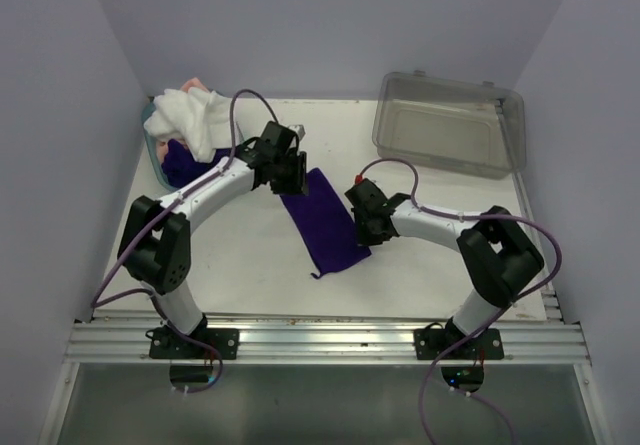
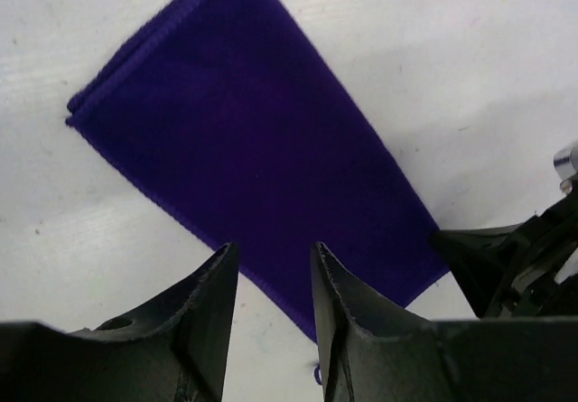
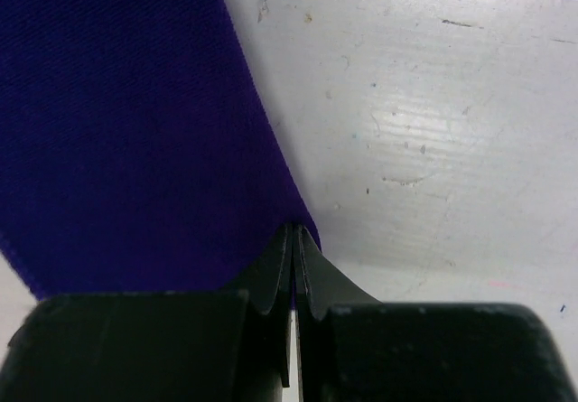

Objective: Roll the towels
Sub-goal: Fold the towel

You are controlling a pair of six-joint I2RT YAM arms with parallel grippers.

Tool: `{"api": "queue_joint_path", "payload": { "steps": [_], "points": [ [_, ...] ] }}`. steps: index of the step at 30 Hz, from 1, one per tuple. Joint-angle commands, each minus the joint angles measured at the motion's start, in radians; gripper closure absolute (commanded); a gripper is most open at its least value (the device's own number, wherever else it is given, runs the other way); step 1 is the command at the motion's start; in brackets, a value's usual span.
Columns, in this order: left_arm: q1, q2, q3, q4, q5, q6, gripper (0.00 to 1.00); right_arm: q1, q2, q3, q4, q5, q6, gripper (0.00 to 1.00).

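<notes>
White worktop (image 1: pixel 250 255), towel (image 1: pixel 325 223) flat. Left pincer (image 2: pixel 273 250) half-open, empty; right pincer (image 3: pixel 295 230) shut at edge. Next: pinch end, roll.

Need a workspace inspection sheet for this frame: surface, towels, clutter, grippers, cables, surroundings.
Surface: white table, scuffed and speckled.
Job's things: dark purple cloth towel lies flat and unrolled mid-table. White towel, peach-pink towel and second purple towel are heaped in the teal plastic basket, far left.
Clutter: clear grey plastic bin, far right, nothing seen inside.
Grippers: left gripper open over the flat towel's far end. Right gripper shut, tips at that towel's edge; pinch unclear.
Cables: purple cables loop above both arms.
Surroundings: pale lilac walls; metal rail at the near edge.
</notes>
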Motion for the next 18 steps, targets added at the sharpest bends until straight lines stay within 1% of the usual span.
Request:
{"api": "queue_joint_path", "payload": {
  "steps": [1,2,4,6,11,12,15,18],
  "points": [
    [0.003,-0.065,-0.140,0.043,-0.019,-0.026,0.59,-0.005,0.041,0.013,0.049,0.010,-0.039,1.00],
    [0.003,-0.085,-0.163,0.041,-0.047,-0.017,0.59,-0.007,0.041,-0.002,0.064,0.007,-0.028,1.00],
    [0.003,-0.147,-0.214,0.023,-0.074,-0.009,0.58,-0.002,0.017,-0.065,0.089,-0.049,-0.008,1.00],
    [0.004,-0.182,-0.238,0.011,-0.079,-0.001,0.58,0.021,-0.009,-0.127,0.124,-0.076,0.035,1.00],
    [0.003,-0.299,-0.344,0.004,-0.061,-0.032,0.57,0.082,-0.095,-0.189,0.112,-0.048,0.157,1.00],
    [0.004,-0.314,-0.364,0.004,-0.061,-0.038,0.57,0.084,-0.147,-0.206,0.109,-0.045,0.168,1.00],
    [0.003,-0.383,-0.447,0.009,-0.036,-0.067,0.56,0.084,-0.262,-0.218,0.070,-0.007,0.188,1.00],
    [-0.002,-0.452,-0.550,0.053,0.045,-0.121,0.55,0.085,-0.322,-0.202,0.026,0.013,0.159,1.00]
  ]
}}
